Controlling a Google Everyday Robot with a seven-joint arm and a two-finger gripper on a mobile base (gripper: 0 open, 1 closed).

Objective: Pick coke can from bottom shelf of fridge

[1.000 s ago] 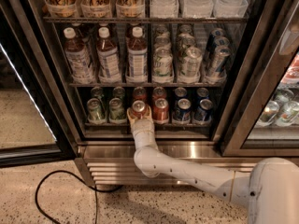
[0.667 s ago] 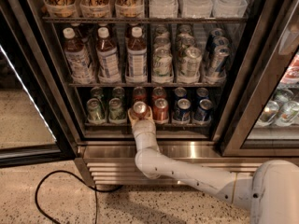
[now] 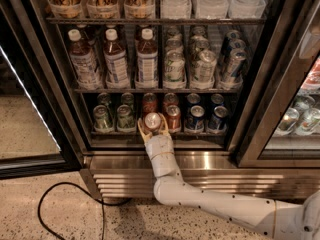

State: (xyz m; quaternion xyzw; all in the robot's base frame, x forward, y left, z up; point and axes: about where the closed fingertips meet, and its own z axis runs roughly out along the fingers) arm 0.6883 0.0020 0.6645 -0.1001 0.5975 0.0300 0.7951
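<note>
Between the jaws of the gripper (image 3: 152, 125) sits the coke can (image 3: 152, 119), clasped at the bottom shelf's (image 3: 200, 133) front edge. Pulled out crooked, it could topple the red can (image 3: 173, 118) just beside them.

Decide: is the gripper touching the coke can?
Touching. The camera view shows the gripper at the bottom shelf, its fingers hugging the coke can without gap.
</note>
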